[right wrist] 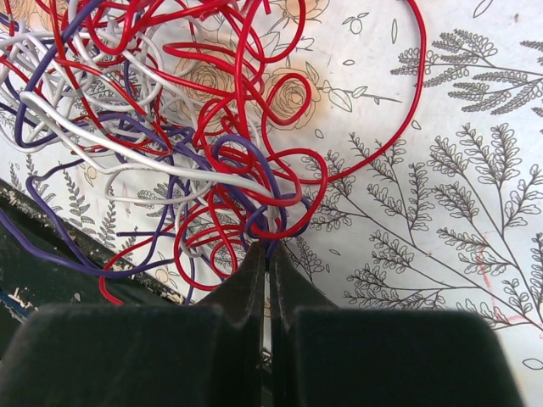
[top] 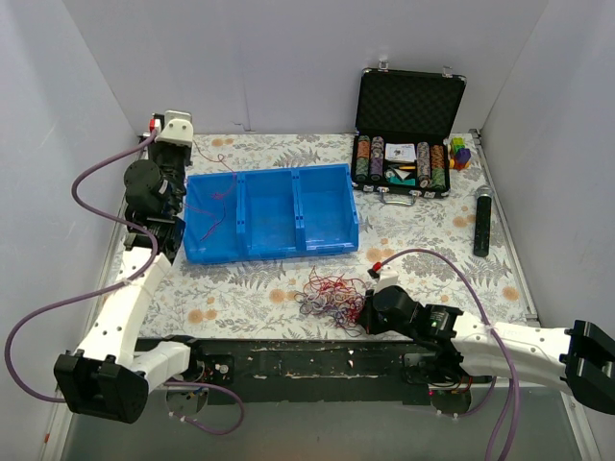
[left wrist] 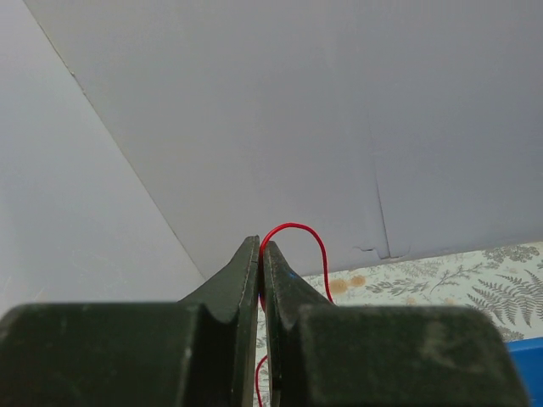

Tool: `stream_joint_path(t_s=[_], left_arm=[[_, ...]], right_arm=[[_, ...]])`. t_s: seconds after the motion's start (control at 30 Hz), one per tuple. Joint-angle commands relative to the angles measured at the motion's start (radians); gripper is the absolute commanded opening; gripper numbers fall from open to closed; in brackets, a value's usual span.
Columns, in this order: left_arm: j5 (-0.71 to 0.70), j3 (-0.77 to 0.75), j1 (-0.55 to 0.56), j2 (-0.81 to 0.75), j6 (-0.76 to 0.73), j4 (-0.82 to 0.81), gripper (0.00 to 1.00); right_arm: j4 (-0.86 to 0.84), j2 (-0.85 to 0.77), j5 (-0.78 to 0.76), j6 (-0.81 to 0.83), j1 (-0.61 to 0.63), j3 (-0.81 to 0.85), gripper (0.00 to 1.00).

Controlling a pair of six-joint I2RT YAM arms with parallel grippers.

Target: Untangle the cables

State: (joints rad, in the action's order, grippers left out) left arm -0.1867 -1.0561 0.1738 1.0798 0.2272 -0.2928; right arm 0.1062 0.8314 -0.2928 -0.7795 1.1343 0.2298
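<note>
The tangle of cables (top: 330, 297) lies near the table's front edge: thin red, white and dark purple wires looped together. In the right wrist view it (right wrist: 170, 127) fills the upper left. My right gripper (top: 366, 313) sits at the tangle's right side, and its jaws (right wrist: 269, 247) are shut on wires at the tangle's edge. My left gripper (top: 179, 134) is raised at the far left near the back wall. Its jaws (left wrist: 260, 248) are shut on a single red cable (left wrist: 299, 227). That cable (top: 213, 158) trails down into the blue bin's left compartment.
A blue three-compartment bin (top: 327, 207) stands mid-table, with a few red wires (top: 217, 199) in its left compartment. An open black case of poker chips (top: 408, 125) stands at the back right beside a colourful toy (top: 461, 152). A black cylinder (top: 482, 221) lies at the right. White walls enclose the table.
</note>
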Motion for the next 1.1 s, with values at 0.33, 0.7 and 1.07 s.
stream_joint_path(t_s=[0.33,0.7,1.07], left_arm=[[0.027,0.116,-0.008,-0.038,-0.045,0.035,0.00],[-0.098,0.211,-0.046,0.045,-0.023,-0.006,0.00],[-0.094,0.304,-0.072,0.003,-0.080,0.008,0.00]], right_arm=[[-0.028,0.011,0.007,-0.004,0.004,-0.018,0.01],[-0.022,-0.014,0.007,-0.018,0.004,-0.040,0.01],[-0.046,0.012,0.017,-0.023,0.004,-0.041,0.01]])
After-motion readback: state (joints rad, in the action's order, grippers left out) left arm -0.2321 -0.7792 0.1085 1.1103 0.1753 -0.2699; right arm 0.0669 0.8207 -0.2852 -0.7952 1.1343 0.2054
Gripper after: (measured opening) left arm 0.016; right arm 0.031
